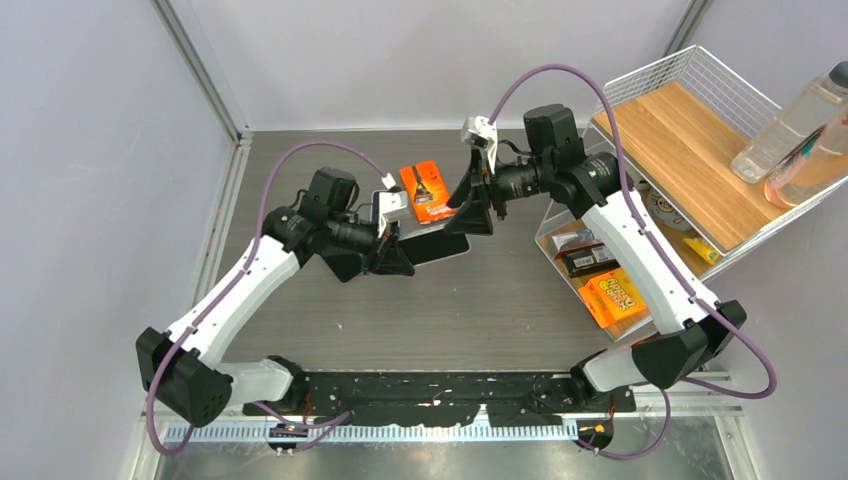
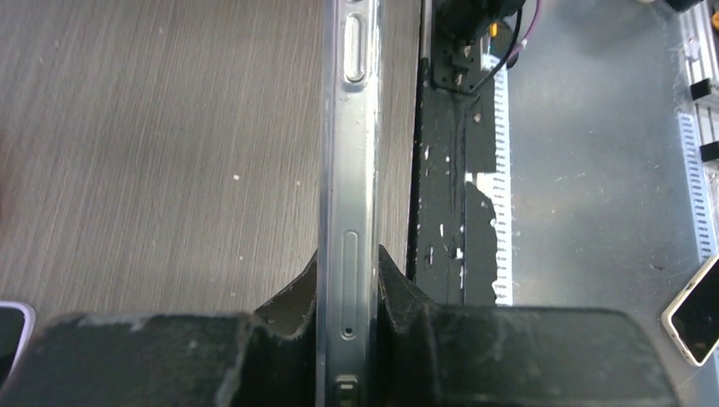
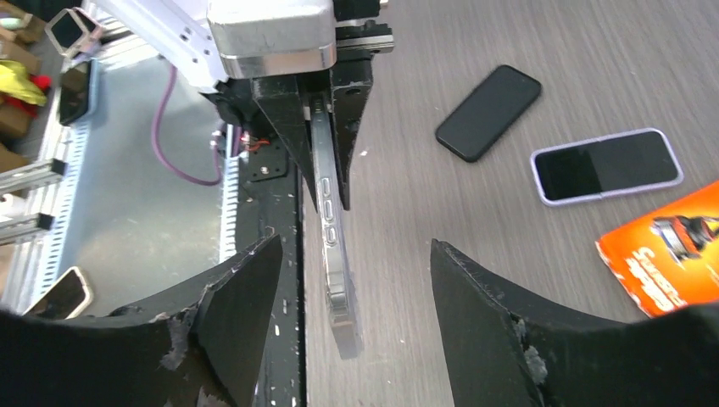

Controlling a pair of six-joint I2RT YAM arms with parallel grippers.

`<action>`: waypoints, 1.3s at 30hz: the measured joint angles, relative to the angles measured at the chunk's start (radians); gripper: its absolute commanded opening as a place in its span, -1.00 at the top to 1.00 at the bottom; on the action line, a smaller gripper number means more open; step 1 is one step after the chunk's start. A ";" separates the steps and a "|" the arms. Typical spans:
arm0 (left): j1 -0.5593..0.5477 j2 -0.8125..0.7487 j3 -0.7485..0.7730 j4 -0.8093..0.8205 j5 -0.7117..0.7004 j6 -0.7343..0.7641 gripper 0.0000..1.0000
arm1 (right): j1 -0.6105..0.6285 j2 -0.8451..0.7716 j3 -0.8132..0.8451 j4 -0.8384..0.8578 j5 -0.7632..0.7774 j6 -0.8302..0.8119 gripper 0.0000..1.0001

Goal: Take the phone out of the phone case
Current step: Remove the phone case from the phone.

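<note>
The phone (image 2: 354, 170) hangs edge-on above the table, its side buttons showing. A clear phone case (image 2: 326, 127) wraps its rim. My left gripper (image 2: 348, 288) is shut on the cased phone at one end, a finger pressed against each flat face. From above, the phone (image 1: 437, 246) spans the gap between both arms. My right gripper (image 3: 356, 244) is open, with one finger on either side of the phone's (image 3: 332, 254) free end and a clear gap to each. The left gripper (image 3: 326, 110) shows beyond it, clamping the far end.
On the table lie a bare black phone (image 3: 489, 112), a phone in a lilac case (image 3: 606, 165) and an orange package (image 1: 425, 190). A wire rack (image 1: 690, 140) with bottles (image 1: 790, 130) and boxes stands at the right. Another phone (image 2: 695, 309) lies on the metal ledge.
</note>
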 measured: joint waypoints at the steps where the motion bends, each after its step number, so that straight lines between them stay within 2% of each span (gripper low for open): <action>1: 0.000 -0.011 -0.004 0.017 0.006 -0.014 1.00 | -0.002 0.000 -0.005 0.013 -0.022 0.012 -0.42; 3: 0.000 -0.029 -0.011 0.051 0.019 -0.037 1.00 | -0.002 0.000 -0.013 0.029 -0.057 0.026 -0.40; 8: 0.000 -0.055 -0.029 0.121 0.037 -0.089 1.00 | 0.002 0.001 -0.048 0.069 -0.122 0.053 -0.02; 10: 0.000 -0.055 -0.034 0.135 0.042 -0.102 1.00 | 0.002 0.002 -0.058 0.075 -0.139 0.061 0.19; 11: 0.000 -0.055 -0.037 0.138 0.043 -0.106 1.00 | 0.002 0.003 -0.060 0.078 -0.146 0.065 0.40; 14: 0.000 -0.055 -0.046 0.145 0.043 -0.107 1.00 | 0.002 0.010 -0.061 0.094 -0.174 0.077 0.85; 20: 0.001 -0.076 -0.071 0.143 0.026 -0.072 1.00 | 0.002 0.027 -0.079 0.138 -0.210 0.083 0.89; 25: -0.025 -0.121 -0.084 0.098 -0.094 0.020 1.00 | 0.002 0.033 -0.167 0.288 -0.288 0.192 0.89; 27: -0.034 -0.128 -0.072 0.061 -0.143 0.057 1.00 | 0.000 0.034 -0.219 0.398 -0.321 0.282 0.89; 34: -0.070 -0.135 -0.001 -0.061 -0.323 0.154 1.00 | -0.011 0.105 -0.351 0.943 -0.460 0.717 0.89; 39: -0.102 -0.157 0.011 -0.084 -0.422 0.184 1.00 | -0.006 0.156 -0.356 1.138 -0.509 0.892 0.89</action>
